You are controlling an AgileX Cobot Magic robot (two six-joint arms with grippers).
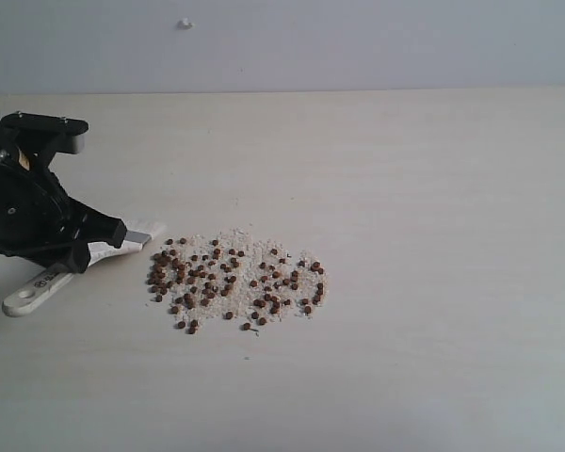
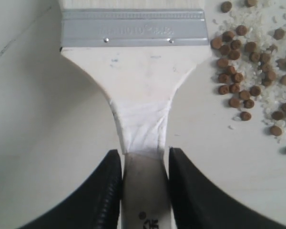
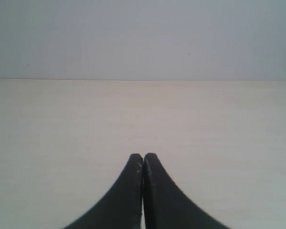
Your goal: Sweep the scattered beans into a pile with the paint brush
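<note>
Left tool (image 2: pixel 144 156) clamps the paint brush (image 2: pixel 138 86) by its pale wooden handle. Ridged silver ferrule (image 2: pixel 133 28) ahead, round reddish-brown beans (image 2: pixel 235 88) among white crumbs (image 1: pixel 250 235) alongside. Right tool (image 3: pixel 143 160) pressed together.

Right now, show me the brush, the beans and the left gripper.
brush (image 2: pixel 133 67): left wrist view, wooden shoulder below the metal band.
beans (image 1: pixel 231 279): exterior view, middle of the scatter.
left gripper (image 2: pixel 144 155): left wrist view, between its fingertips.

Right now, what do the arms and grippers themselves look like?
Left gripper: matte black fingers, curved and tapering, ribbed along the inner edges; its body in the exterior view is black and bulky with a small orange-tan part. Right gripper: the same black tapered fingers. No cables show.
</note>
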